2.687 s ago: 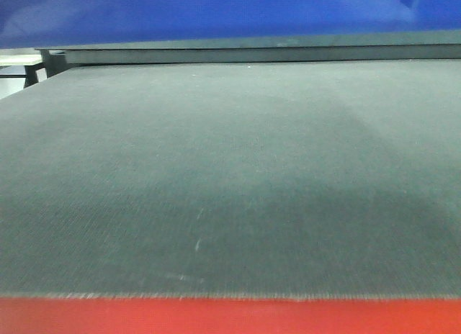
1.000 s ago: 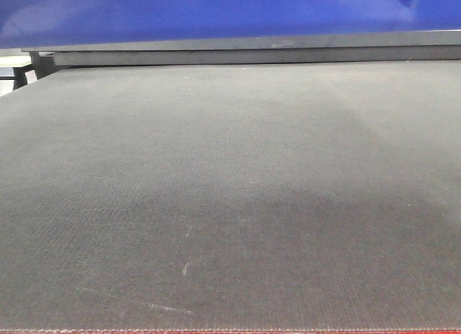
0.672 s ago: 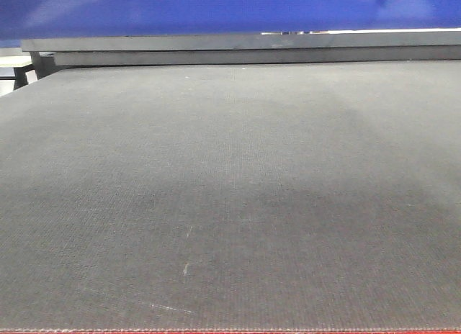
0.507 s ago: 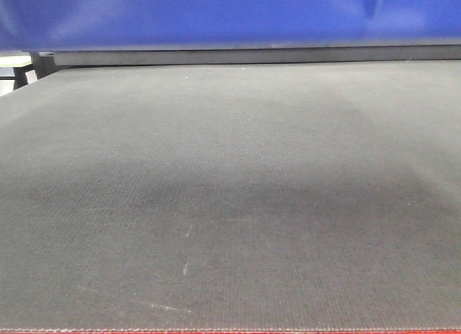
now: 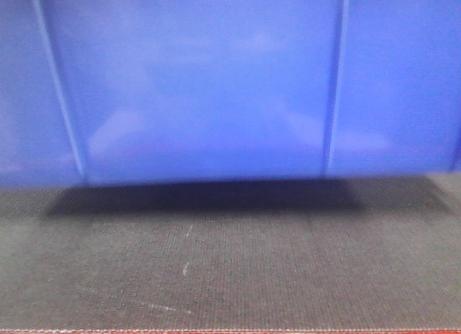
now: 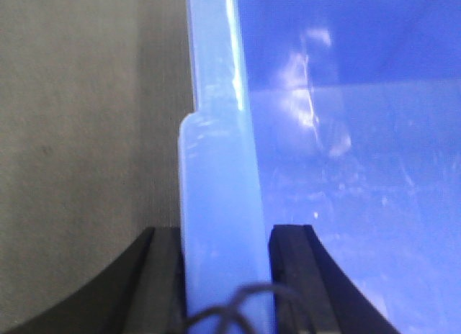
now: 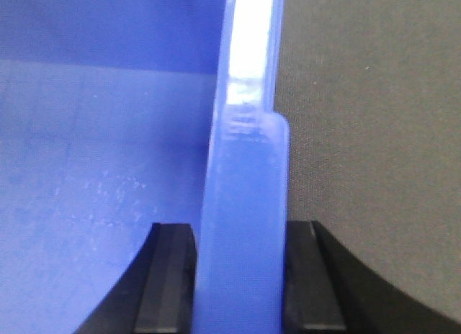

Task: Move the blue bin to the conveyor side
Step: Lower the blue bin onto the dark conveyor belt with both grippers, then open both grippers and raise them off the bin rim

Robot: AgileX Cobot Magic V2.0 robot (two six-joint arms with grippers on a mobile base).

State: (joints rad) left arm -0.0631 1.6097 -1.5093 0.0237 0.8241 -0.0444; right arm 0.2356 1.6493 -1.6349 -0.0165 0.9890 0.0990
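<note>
Nearest the front camera, a thin red frame edge borders the conveyor, whose dark grey woven surface carries pale scuffs. Farther back, the blue bin fills the view, its glossy wall crossed by two thin vertical ribs, a shadow under it. At opposite rims, the left end effector and right end effector each clamp the bin's wall.
</note>
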